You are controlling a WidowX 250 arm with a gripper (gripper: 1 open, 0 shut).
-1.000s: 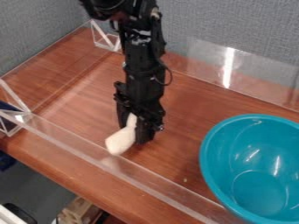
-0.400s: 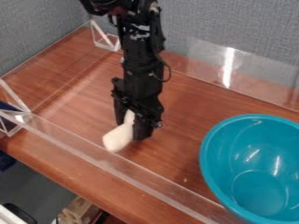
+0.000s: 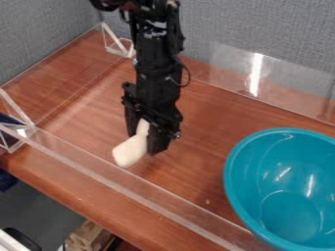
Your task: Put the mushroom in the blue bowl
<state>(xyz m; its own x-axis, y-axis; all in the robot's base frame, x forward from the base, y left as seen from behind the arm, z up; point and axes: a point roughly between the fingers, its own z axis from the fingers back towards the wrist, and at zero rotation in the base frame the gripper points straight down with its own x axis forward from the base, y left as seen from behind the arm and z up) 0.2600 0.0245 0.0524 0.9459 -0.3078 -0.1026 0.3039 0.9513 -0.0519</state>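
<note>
Black arm upright, hand (image 3: 143,142) lowermost.

Surface supporting my work: reddish-brown wooden table (image 3: 81,105). Observed standing on it: blue bowl (image 3: 281,186), right side.

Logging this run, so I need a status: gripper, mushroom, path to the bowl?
Gripper closed on toy mushroom, cream end showing. Teal-blue bowl off to one side, mushroom outside it. Nothing seen blocking between.

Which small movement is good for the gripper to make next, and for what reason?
Probably a small move toward the blue bowl, keeping the mushroom high enough for the rim: the gripper holds it, and the bowl stands off to one side.
</note>
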